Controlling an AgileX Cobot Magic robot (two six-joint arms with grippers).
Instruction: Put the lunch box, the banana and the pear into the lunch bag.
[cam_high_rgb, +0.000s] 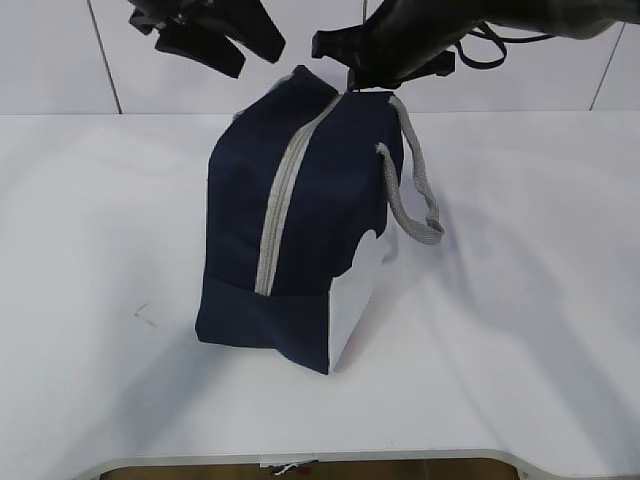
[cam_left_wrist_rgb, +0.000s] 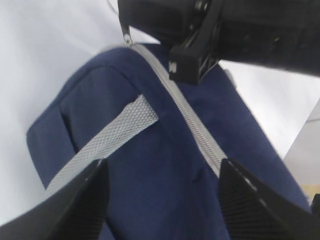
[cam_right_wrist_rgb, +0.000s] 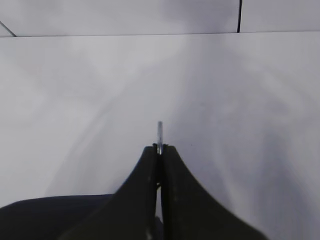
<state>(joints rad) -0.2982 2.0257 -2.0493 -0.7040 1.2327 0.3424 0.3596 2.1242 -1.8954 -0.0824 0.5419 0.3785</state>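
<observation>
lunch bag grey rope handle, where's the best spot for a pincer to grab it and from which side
Grip the grey rope handle at the low bend of its loop, coming from the bag's right side. There the loop hangs clear of the lunch bag, leaving a gap for one finger behind the rope, probably easier than the end sewn to the top.

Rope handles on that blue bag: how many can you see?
1. One grey handle hangs down the lunch bag's right side in the exterior view; the grey strap lying flat across the fabric in the left wrist view isn't a rope handle. Any contents are hidden.
</observation>
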